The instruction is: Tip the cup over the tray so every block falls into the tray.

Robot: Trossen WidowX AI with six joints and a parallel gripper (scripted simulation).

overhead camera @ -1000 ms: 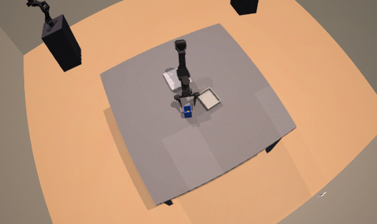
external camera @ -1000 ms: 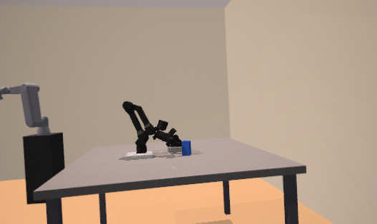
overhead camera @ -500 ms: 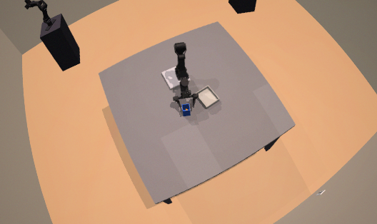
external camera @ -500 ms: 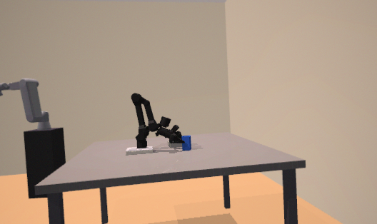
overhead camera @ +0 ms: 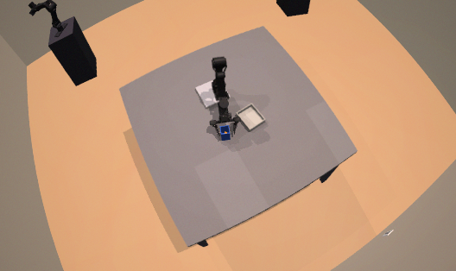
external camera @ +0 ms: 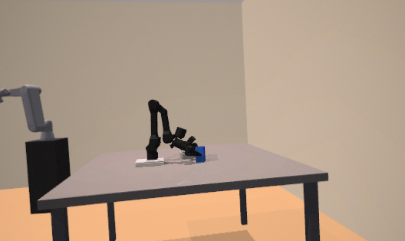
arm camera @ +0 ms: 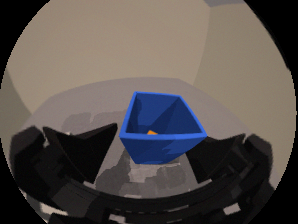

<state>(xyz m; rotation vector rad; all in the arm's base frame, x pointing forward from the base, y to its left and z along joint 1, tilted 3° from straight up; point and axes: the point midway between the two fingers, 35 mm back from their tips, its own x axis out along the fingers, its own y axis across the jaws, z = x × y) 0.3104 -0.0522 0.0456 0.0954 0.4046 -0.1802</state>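
Note:
A blue square cup point(overhead camera: 224, 137) point(external camera: 202, 150) point(arm camera: 162, 149) stands upright on the table, its mouth up. A bit of an orange block shows inside it; the rest of its contents is hidden. My gripper point(overhead camera: 226, 132) point(external camera: 199, 154) point(arm camera: 147, 127) is open and empty, with one finger on each side of the cup. In the wrist view the cup's right rim corner overlaps the right fingertip, and a small gap shows on the left; touching cannot be told. The shallow pale tray point(overhead camera: 253, 117) lies beside the gripper, to its right in the top view.
The arm's white base plate point(overhead camera: 205, 96) point(external camera: 149, 163) lies on the grey table point(overhead camera: 168, 129) point(external camera: 238, 169) behind the gripper. Dark pedestals point(overhead camera: 73, 53) point(external camera: 46, 173) stand beyond the table, one bearing another arm point(external camera: 32, 107).

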